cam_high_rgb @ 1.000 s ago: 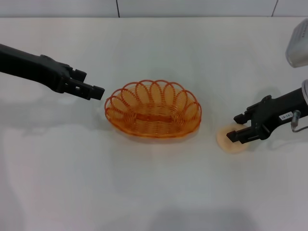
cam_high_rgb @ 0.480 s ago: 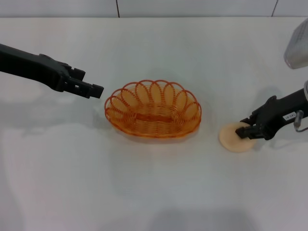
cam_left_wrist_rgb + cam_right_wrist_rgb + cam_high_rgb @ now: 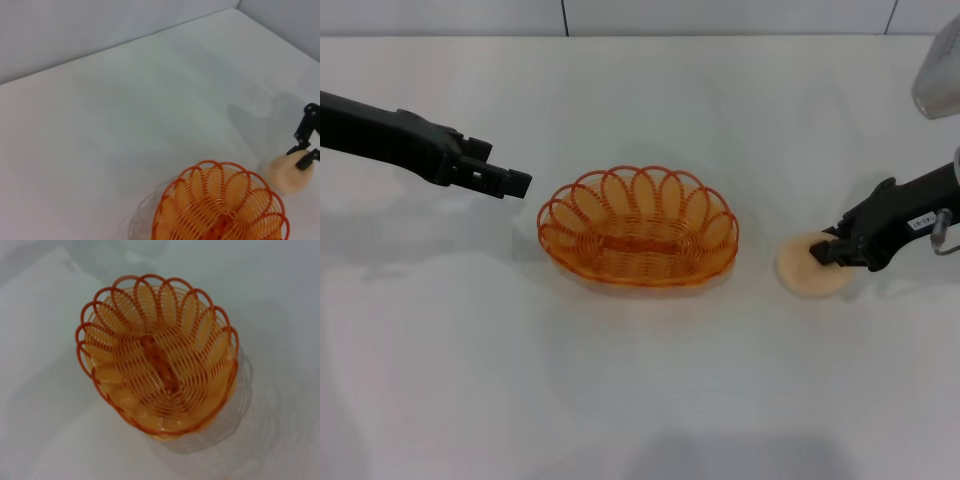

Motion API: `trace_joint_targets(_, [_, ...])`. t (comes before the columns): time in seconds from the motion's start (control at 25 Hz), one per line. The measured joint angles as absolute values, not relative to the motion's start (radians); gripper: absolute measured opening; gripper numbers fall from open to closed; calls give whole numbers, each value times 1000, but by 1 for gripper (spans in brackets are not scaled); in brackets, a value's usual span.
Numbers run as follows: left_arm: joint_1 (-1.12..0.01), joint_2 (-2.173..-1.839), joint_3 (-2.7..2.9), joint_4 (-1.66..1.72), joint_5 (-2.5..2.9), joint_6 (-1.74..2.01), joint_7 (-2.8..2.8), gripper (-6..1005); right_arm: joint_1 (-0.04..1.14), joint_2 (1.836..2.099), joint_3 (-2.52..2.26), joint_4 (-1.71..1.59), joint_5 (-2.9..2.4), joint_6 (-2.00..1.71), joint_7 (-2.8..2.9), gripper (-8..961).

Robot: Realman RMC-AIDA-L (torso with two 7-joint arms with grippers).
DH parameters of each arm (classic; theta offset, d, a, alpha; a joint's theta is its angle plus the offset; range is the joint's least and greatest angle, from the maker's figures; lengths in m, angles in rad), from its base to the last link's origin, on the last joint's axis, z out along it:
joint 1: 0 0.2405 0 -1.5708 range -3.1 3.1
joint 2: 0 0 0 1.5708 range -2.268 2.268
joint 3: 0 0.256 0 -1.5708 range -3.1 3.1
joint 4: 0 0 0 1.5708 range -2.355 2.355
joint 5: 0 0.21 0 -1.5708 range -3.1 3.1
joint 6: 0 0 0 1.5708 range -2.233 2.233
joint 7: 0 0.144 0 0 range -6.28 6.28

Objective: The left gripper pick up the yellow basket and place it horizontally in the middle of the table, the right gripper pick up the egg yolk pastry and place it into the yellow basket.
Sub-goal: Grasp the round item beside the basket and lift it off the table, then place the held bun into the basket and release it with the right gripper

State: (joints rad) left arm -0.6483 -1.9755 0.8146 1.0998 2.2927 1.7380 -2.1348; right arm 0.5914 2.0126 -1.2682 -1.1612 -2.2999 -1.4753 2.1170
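The yellow basket (image 3: 638,228) lies lengthwise across the middle of the table (image 3: 640,380), upright and empty; it also shows in the left wrist view (image 3: 220,212) and the right wrist view (image 3: 157,360). My left gripper (image 3: 516,182) hangs just left of the basket's rim, apart from it. The egg yolk pastry (image 3: 802,276) is right of the basket. My right gripper (image 3: 826,250) is down on the pastry's far right side, its fingers closed on it. The left wrist view shows the pastry (image 3: 287,175) with the right gripper (image 3: 306,151) straddling its edge.
The table's back edge meets a pale wall (image 3: 640,15). A grey-white part of the robot (image 3: 940,75) shows at the upper right corner.
My right gripper has closed on the pastry; pastry and gripper have shifted slightly toward the back. My left gripper has drawn a little away from the basket.
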Motion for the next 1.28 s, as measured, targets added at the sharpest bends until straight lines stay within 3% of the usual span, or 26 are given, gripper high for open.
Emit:
trace_joint_targets(0.64, [-641,-1974,815,1099,2296,1721,-2131,886,613,2017,-1290,-1395,-2284,-1577,2229,53])
trace_joint_targets(1.28, [-637,-1982,815,1103,2292,1712,-2132,886,650,2021,-1519,-1342,-2186,-1330,2192,44])
